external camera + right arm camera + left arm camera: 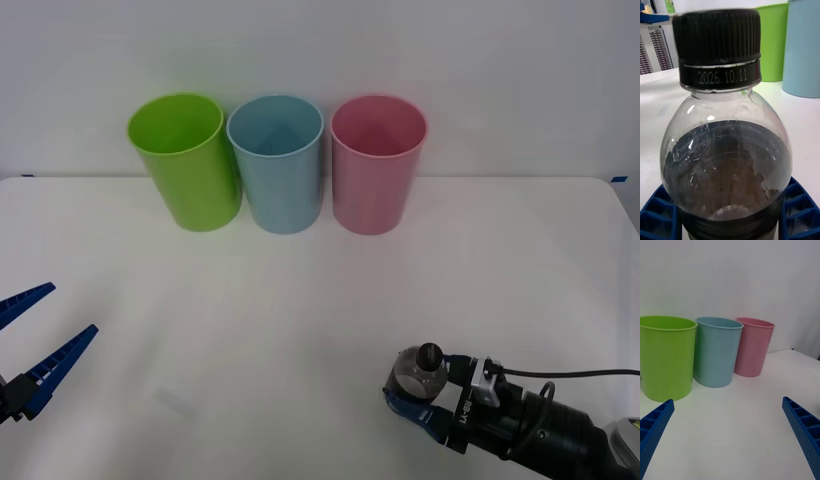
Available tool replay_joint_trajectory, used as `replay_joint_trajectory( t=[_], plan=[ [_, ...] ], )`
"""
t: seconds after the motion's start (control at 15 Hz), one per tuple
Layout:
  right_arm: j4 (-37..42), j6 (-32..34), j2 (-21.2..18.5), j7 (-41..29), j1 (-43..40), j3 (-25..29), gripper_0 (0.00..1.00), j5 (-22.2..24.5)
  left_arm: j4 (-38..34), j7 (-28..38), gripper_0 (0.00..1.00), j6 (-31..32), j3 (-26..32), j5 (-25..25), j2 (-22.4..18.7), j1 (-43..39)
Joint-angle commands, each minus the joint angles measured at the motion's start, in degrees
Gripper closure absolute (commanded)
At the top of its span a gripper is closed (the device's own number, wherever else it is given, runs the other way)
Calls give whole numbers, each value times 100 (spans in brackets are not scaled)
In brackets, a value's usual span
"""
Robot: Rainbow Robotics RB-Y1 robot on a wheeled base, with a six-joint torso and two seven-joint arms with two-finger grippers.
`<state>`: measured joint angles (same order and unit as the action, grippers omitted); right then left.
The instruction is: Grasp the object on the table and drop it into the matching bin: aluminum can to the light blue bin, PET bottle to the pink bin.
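Clear plastic: bottle (420,372), black cap, dark band round the body, lower right of the front frame, upright on the desk (300,330)
Bottle close-up: in the right wrist frame the bottle (728,150) takes up most of the picture; cap (717,35) at the top, date 2026.10.11 printed on the cap ring
Right end effector: (412,395) lower right of the front frame, low over the desk, closed round the bottle; blue ribbed fingers (799,210) press the lower body from both sides in the right wrist frame
Right arm: black wrist and cable run off the lower right corner of the front frame
Left end effector: (28,340) lower left edge of the front frame, blue fingers spread wide, nothing between them, well above the desk; well apart from the bottle
Left fingers: (655,423) at both lower corners of the left wrist frame, bare desk between
Pink bin: (378,165) upper middle of the front frame, rightmost of three, upright, far side of the desk; seen too in the left wrist frame (752,347)
Blue bin: (277,165) middle of the row, just beside the pink bin, upright
Green bin: (186,160) leftmost of the row, just beside the blue bin, upright
Bottle to bins: well apart, bottle on the near side, bins by the far wall
Desk: white, plain; blue tape mark (619,179) at the far right corner
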<state>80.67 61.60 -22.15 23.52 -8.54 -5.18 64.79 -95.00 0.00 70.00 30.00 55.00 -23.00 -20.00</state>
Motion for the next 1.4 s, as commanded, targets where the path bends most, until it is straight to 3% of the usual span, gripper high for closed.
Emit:
replay_joint_trajectory(
  t=[0.07,0.33,0.73,1.4],
  plan=[
    [1,-8,0,4,10,9,100,-10,0,0,0,0,0,0,0,0],
    [89,-8,-26,-23,10,105,100,-63,0,0,0,0,0,0,0,0],
    [854,-342,-264,-365,-60,114,100,-326,0,0,0,0,0,0,0,0],
    [3016,-1792,-686,-2738,-333,307,100,-590,0,0,0,0,0,0,0,0]
  ],
)
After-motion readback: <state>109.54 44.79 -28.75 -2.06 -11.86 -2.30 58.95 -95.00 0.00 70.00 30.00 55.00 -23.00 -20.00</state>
